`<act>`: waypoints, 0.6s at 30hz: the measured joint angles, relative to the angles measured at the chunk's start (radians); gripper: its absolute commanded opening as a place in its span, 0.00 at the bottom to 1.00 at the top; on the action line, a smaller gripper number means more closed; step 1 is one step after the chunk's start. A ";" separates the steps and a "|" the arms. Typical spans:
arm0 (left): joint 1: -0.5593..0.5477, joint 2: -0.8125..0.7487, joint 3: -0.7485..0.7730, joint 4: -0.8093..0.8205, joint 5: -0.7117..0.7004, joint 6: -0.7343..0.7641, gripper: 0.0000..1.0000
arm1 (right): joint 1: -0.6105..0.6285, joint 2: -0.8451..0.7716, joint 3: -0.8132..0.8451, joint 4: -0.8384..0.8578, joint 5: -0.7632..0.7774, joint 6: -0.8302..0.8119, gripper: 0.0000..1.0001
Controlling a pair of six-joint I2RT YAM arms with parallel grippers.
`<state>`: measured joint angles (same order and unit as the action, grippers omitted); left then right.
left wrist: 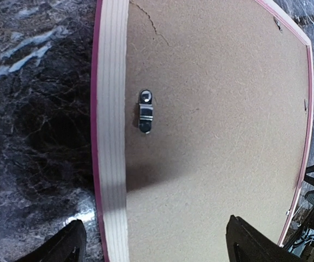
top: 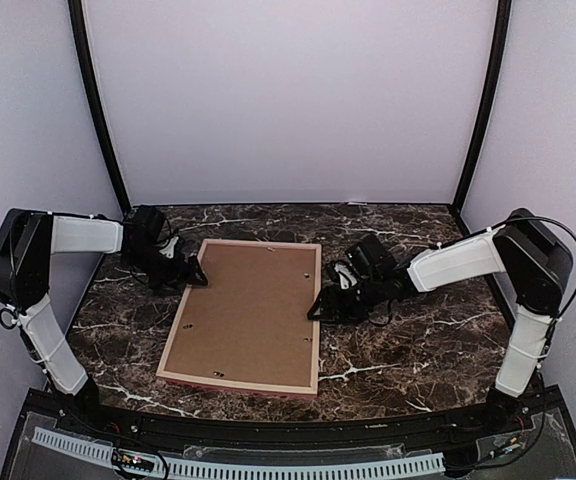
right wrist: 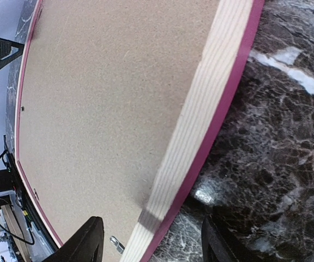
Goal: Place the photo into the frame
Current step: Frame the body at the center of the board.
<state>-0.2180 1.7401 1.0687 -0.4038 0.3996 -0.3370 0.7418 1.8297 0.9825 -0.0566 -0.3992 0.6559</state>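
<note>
The frame (top: 176,340), pale wood with pink edges, lies face down in the middle of the table. The brown backing board (top: 248,310) fills it. The photo is hidden from every view. My left gripper (top: 196,275) is open and empty, its jaws astride the frame's left rail (left wrist: 112,109) near the far corner, one finger (left wrist: 70,245) over the table and the other over the board (left wrist: 217,109). My right gripper (top: 316,308) is open and empty, astride the right rail (right wrist: 200,120), one finger (right wrist: 89,240) over the board (right wrist: 108,98).
The table (top: 418,340) is dark marble with white veins. A small metal turn clip (left wrist: 145,111) sits on the board beside the left rail, and another clip (right wrist: 116,244) beside the right rail. Grey walls enclose the back and sides.
</note>
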 measured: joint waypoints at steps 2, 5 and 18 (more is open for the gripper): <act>0.000 0.014 -0.006 0.014 0.021 -0.007 0.92 | 0.005 0.008 0.008 0.003 0.000 0.000 0.62; 0.000 0.022 -0.014 0.031 0.048 -0.015 0.90 | 0.008 0.011 0.010 0.004 0.000 0.000 0.62; -0.072 0.021 -0.038 0.075 0.024 -0.031 0.80 | 0.005 0.006 0.012 -0.011 0.028 0.021 0.58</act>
<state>-0.2905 1.7615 1.0309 -0.3290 0.4236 -0.3679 0.7464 1.8355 0.9947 -0.0681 -0.3710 0.6769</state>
